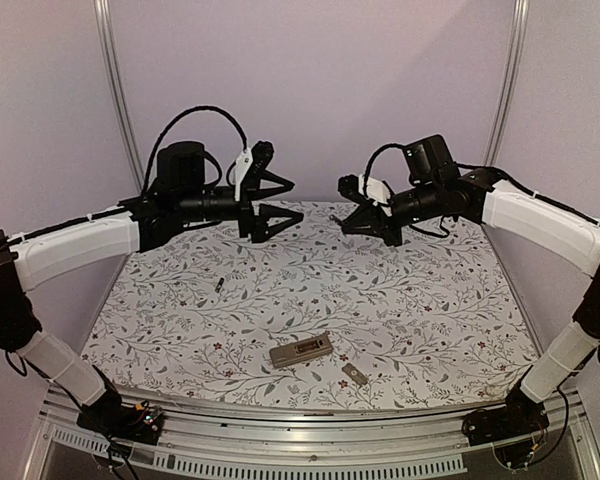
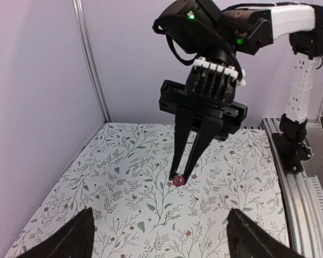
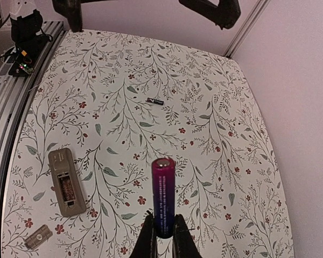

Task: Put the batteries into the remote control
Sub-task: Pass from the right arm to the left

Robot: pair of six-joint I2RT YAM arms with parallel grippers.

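The right gripper [image 3: 162, 230] is clenched on one battery [image 3: 163, 196], pinching one end so the rest juts past its fingertips, high above the floral cloth [image 1: 430, 310]. The left gripper [image 1: 297, 198] hangs released opposite it, jaws wide. In the top view the remote control [image 1: 301, 351] lies back-up near the cloth's 6 o'clock edge. The second battery [image 1: 221, 284] lies at its 10 o'clock and a small grey cover [image 1: 354, 376] at its 4 o'clock.
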